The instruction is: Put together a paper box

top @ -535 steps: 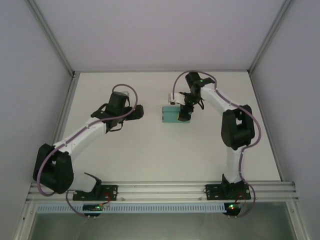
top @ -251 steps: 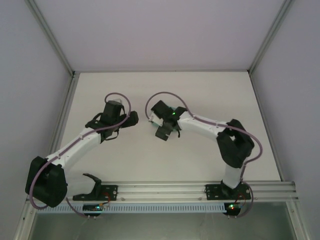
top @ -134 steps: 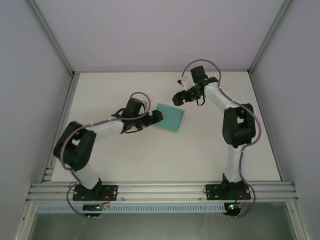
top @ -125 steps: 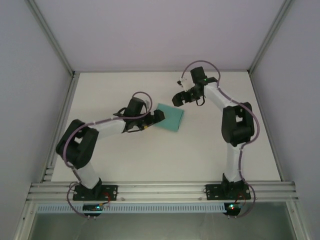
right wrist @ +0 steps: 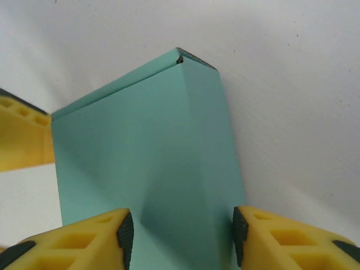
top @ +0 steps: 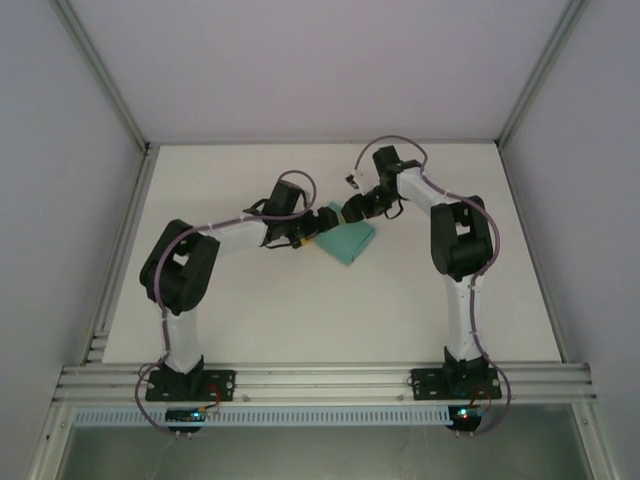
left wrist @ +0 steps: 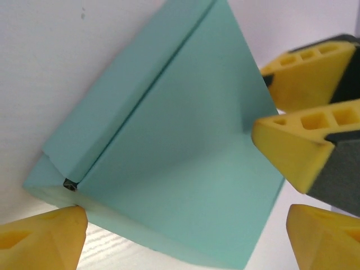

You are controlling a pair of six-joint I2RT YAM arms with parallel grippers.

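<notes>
The teal paper box [top: 352, 243] lies folded on the white table, a crease running along its top. In the left wrist view the box [left wrist: 180, 146] sits between the wide-apart fingers of my left gripper [left wrist: 187, 212], which is open; its left fingertip touches a box corner. My left gripper [top: 312, 232] is at the box's left side. My right gripper [top: 352, 210] is at the far edge and is open, its pads either side of the box's [right wrist: 146, 146] narrow end [right wrist: 183, 225]. The right gripper's yellow fingers [left wrist: 298, 146] show beside the box's right edge.
The white table [top: 300, 310] has free room in front of the box and on both sides. An aluminium rail [top: 320, 380] with both arm bases runs along the near edge. Grey walls and frame posts [top: 100, 90] enclose the table.
The right gripper has come down from the back onto the box's far edge. The left arm has reached further right, and the box has turned and shifted slightly.
</notes>
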